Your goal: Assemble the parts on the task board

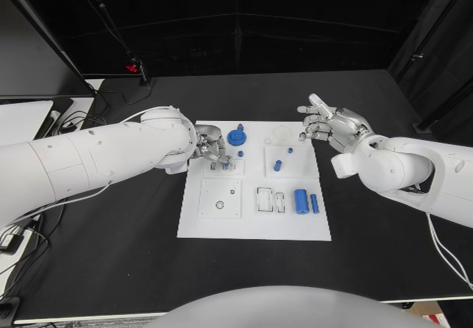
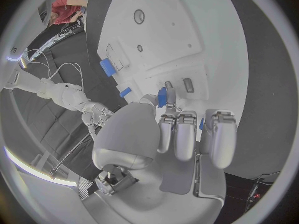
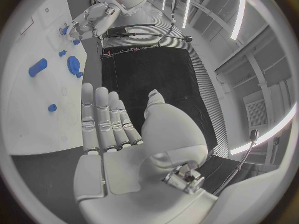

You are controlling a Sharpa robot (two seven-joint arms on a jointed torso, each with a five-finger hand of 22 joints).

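Left hand [image 1: 211, 150]: fingers curled down on white rectangular task board [image 1: 254, 229] far-left edge, pinching small blue part [image 2: 162, 96] | Right hand [image 1: 330, 126]: fingers spread, empty, above board's far-right edge | Part largely hidden by fingers.

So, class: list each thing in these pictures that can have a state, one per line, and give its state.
Left hand: over the board's far left part, fingers pinching a small blue part.
Right hand: raised beside the board's far right edge, fingers apart, holding nothing.
Task board: flat on the table.
Blue cylinder: lying on the board.
Blue round part: on the board.
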